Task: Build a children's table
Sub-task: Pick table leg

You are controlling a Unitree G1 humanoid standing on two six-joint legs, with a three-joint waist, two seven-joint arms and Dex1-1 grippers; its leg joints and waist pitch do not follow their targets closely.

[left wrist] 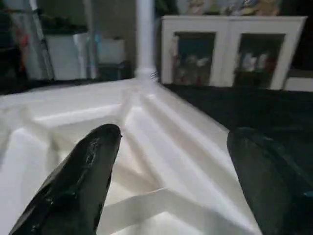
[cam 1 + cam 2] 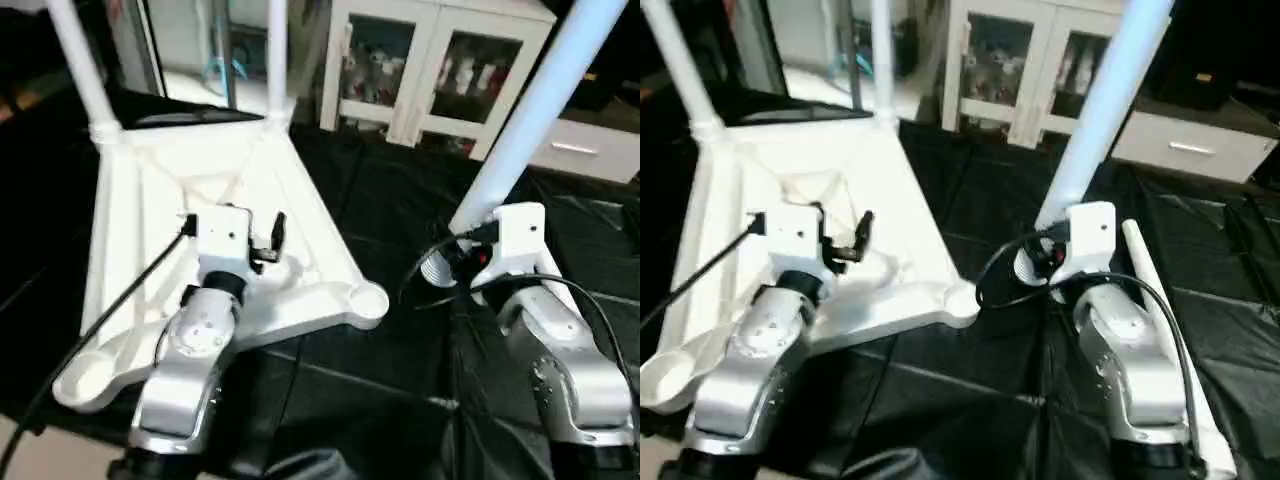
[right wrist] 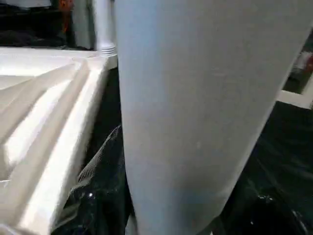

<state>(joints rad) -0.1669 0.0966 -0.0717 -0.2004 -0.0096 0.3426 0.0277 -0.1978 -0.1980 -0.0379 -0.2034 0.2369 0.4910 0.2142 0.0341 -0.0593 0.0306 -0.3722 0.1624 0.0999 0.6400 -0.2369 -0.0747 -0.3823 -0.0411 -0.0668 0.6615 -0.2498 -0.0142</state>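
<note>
Head view: tabletop (image 2: 150, 200) lies underside up on the black table (image 2: 380, 400), 2 legs socketed at the far corners. My right gripper (image 2: 470, 250) clamps leg 3 (image 2: 530, 110) near its base.

Left wrist: my left gripper (image 1: 171, 161) spread, empty, over ribs.

Right wrist: leg looks light, stiff, slick; I'd grip it low.
</note>
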